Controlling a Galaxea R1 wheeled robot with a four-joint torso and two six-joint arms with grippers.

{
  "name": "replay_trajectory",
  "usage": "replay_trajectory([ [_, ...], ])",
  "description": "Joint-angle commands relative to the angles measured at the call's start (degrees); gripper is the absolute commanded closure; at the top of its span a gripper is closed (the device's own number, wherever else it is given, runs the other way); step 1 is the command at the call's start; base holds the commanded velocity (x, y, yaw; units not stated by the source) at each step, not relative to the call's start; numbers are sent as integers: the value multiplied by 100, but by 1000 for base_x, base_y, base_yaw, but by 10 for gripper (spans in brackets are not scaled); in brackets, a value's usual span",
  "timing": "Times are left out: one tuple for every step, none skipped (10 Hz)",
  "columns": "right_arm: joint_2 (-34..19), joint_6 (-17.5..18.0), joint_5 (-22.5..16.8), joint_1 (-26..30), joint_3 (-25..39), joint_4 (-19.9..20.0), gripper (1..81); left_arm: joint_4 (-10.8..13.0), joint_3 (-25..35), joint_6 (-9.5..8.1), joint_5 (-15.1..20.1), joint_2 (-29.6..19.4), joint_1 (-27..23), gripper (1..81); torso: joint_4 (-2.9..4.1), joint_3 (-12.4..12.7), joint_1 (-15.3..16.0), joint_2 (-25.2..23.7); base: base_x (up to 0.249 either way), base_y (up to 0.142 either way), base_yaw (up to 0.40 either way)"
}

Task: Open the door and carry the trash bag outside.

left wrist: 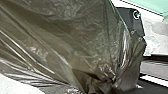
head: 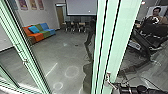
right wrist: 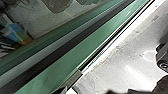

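Note:
In the head view the green-framed glass door stands upright at the middle right, with a metal handle low on its frame. My right gripper is low beside that handle, on the arm entering from the lower right; whether it grips the handle cannot be seen. The right wrist view has the green door frame running diagonally and a metal piece at its edge. A translucent brown trash bag spreads large before the left wrist camera, its film bunched together in my left gripper.
Another green frame slants along the left. Between the frames lies grey floor, with a colourful sofa at the back left and chairs under a screen. A person is at the upper right.

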Motion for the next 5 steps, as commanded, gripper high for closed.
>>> replay_trajectory([
  [-589,338,453,917,-758,-124,10,-8,54,8,407,-68,-196,811,0,0,1,0,0,0,0],
  [-597,338,470,951,-802,-264,10,-8,54,8,407,-68,-196,811,0,0,1,0,0,0,0],
  [-615,338,488,978,-820,-405,10,-8,54,-1,407,-68,-196,811,0,-2,1,0,0,0,0],
  [-615,338,576,996,-864,-537,10,-8,54,-1,407,-68,-196,811,0,-2,1,0,0,0,0],
  [-606,338,593,1057,-907,-651,10,-8,54,-1,407,-68,-195,811,0,-2,1,0,0,0,0],
])
